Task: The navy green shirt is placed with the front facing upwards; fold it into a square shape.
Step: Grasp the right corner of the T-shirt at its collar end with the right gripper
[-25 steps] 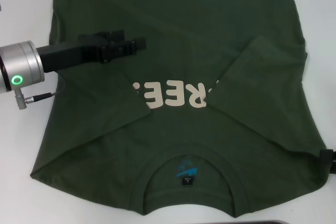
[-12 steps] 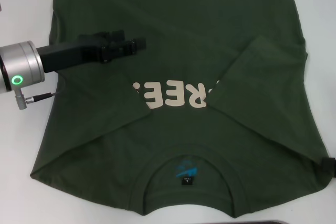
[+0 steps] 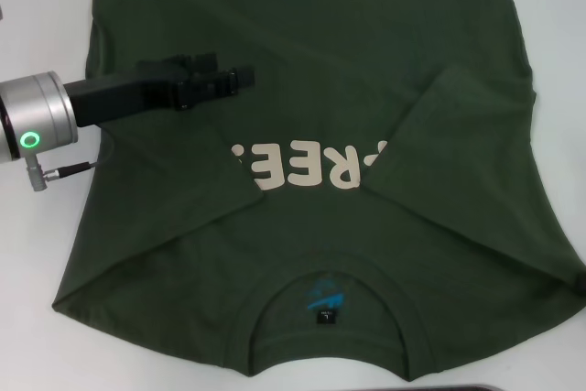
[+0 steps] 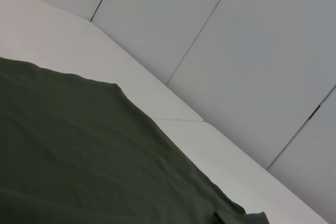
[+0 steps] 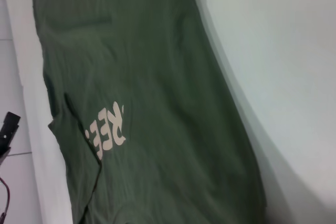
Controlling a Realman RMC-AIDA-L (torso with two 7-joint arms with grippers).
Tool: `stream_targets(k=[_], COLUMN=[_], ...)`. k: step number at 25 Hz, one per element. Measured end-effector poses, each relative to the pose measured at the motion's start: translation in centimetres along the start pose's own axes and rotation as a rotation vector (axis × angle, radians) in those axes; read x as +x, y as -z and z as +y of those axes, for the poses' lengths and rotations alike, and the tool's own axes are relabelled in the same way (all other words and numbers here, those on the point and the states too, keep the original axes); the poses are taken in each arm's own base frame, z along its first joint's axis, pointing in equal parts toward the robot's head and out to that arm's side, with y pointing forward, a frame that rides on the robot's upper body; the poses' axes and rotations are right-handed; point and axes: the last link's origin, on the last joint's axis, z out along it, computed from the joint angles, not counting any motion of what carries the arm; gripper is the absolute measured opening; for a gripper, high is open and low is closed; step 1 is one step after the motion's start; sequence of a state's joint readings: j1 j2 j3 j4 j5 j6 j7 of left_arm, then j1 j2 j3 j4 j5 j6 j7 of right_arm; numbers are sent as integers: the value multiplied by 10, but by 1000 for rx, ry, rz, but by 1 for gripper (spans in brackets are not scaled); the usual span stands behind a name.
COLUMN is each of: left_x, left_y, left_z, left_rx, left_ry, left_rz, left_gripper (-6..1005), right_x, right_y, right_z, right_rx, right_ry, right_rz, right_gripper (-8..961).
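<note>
We find the dark olive-green short-sleeved shirt (image 3: 311,135) with cream block letters (image 3: 307,164) filling the frame's centre on the white table (image 3: 37,254), both sleeves folded inward over the chest. Our left gripper (image 3: 240,78) hovers at the upper left, fingers wide apart, holding nothing. The right gripper just shows at the right edge, at the shirt's corner. Risk as we judge it: one-handed lifting could drag the sleeve folds loose.

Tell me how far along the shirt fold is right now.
Done: both sleeves of the navy green shirt lie folded inward over the chest, covering the ends of the cream lettering. In hand: the left gripper sits empty over the shirt's left side, and the right gripper is closing on the shirt's corner at the right edge of view. Left: the long body remains spread on the table, so the lengthwise folds into a square are not yet done.
</note>
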State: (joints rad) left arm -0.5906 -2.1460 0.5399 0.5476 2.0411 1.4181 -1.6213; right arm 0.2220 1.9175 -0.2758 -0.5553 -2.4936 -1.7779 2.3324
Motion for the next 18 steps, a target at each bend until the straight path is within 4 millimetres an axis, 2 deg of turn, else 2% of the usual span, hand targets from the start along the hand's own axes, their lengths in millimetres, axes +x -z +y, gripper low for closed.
stream_targets(k=[10,18], left_x=[-2,-1], left_y=[2,18], left_z=[0,-1], left_rx=[-1,-6], left_ry=[26,118], left_rz=[5,-2], left_gripper=[874,874], right_x=[-1,-1], right_y=[0,6], right_z=[0,-1], right_rx=[-43,-51], right_ry=[99,148], right_rz=[-87,-123], right_gripper=[79,77])
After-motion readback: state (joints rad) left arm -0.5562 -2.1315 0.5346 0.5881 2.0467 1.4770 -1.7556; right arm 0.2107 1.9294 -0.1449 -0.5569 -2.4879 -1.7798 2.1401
